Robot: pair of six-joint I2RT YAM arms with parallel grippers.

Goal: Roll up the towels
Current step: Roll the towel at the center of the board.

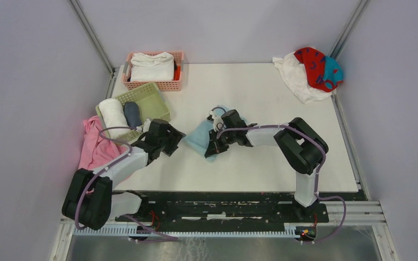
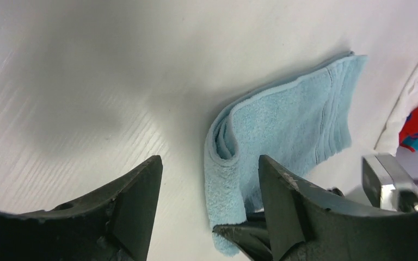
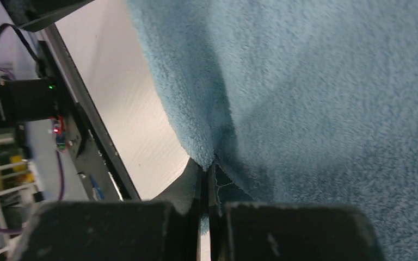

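The small light blue towel (image 1: 197, 136) lies mid-table, its near edge curled into a partial roll; the roll shows in the left wrist view (image 2: 283, 125). My right gripper (image 1: 213, 149) is shut on the towel's near edge, with terry cloth (image 3: 315, 81) pinched between the closed fingers (image 3: 208, 169). My left gripper (image 1: 176, 139) is open and empty just left of the towel, its jaws astride the rolled end (image 2: 209, 185) without touching it. The large white towel (image 1: 296, 79) and the red towel with teal marks (image 1: 314, 66) lie heaped at the back right corner.
A pink basket (image 1: 168, 85) at the back left holds a folded white cloth. A green basket (image 1: 155, 100) holds a white roll and a dark grey-blue roll. A plain pink cloth (image 1: 94, 144) hangs at the table's left edge.
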